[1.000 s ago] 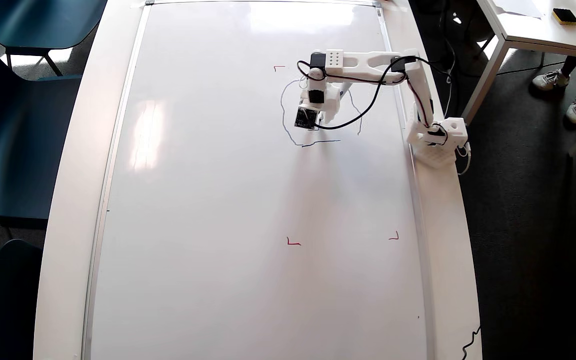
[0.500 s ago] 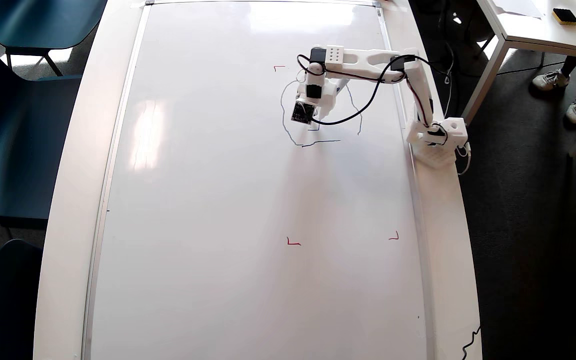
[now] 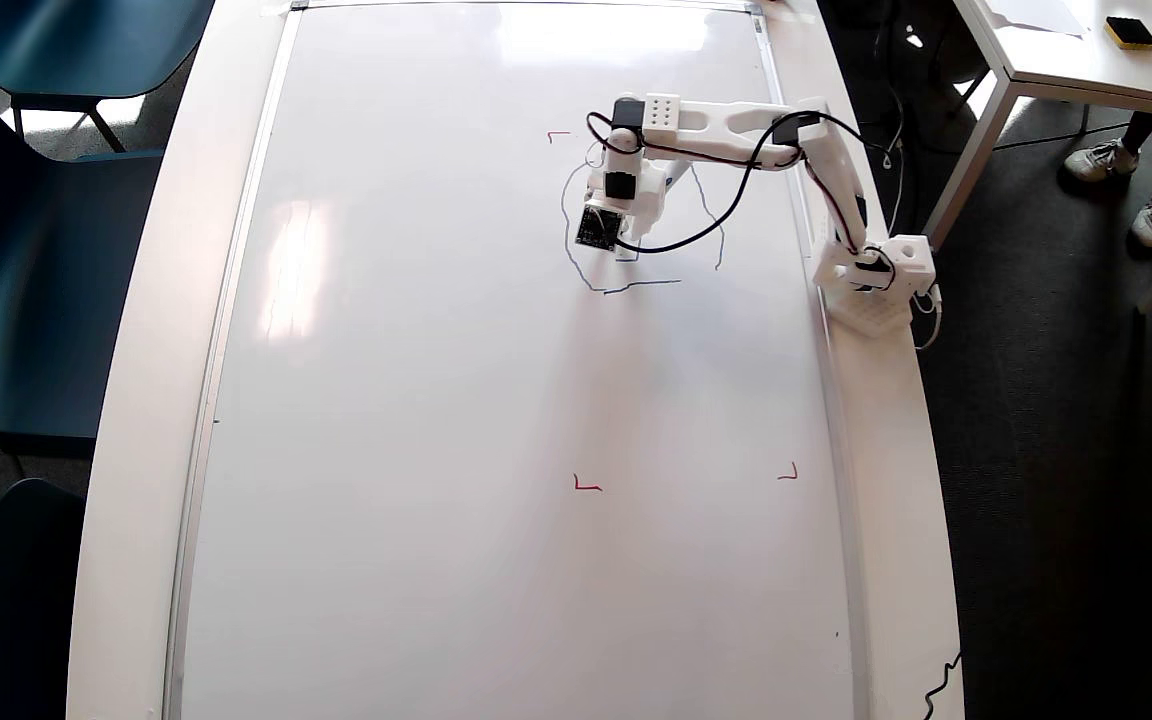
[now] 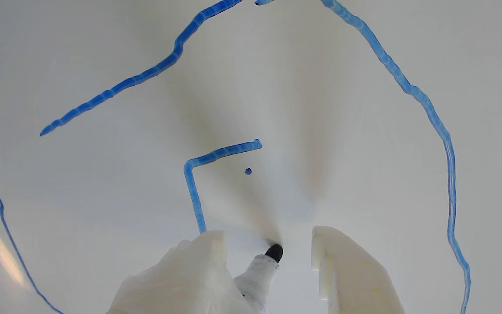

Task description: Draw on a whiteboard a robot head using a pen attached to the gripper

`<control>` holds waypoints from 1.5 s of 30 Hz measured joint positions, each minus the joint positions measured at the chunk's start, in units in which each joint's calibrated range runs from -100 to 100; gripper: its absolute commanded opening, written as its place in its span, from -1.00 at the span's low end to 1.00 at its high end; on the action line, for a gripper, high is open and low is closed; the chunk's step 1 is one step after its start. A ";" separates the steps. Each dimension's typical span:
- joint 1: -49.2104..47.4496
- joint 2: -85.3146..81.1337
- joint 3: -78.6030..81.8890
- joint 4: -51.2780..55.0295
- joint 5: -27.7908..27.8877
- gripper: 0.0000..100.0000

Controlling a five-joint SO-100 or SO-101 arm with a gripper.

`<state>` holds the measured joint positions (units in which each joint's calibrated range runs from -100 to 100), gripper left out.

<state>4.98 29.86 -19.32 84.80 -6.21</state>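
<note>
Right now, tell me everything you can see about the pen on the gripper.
The pen is a slim white marker with a dark rounded tip. In the wrist view it rises from the bottom edge between the gripper's two white plastic fingers, tilted up and to the right. Its tip meets the whiteboard inside the blue robot head outline, near a half-drawn angular shape. How it is fixed to the gripper is out of view.

Room bright, daylight-like. Glossy whiteboard [image 3: 496,400] throws glare patches at top edge and left side in overhead view. Fisheye bows board's long edges. Wrist view sharp on blue strokes, soft grey shadows fanning up from pen [image 4: 263,268]; gripper [image 4: 268,248] slightly blurred up close.
</note>
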 measured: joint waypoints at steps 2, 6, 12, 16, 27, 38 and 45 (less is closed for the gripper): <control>-0.60 0.25 -0.55 0.00 0.00 -0.75; -2.34 0.42 -1.37 0.00 -0.11 -0.75; -4.07 0.42 -1.37 0.00 -0.11 -0.75; -5.05 0.42 -1.37 0.00 -0.11 -0.75; -5.13 0.42 -1.37 0.00 -0.05 -0.75; -0.30 0.42 -1.37 0.00 -0.05 -0.75; -0.15 0.34 -0.27 -0.42 -0.05 -0.75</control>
<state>4.83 30.20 -19.60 84.38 -6.26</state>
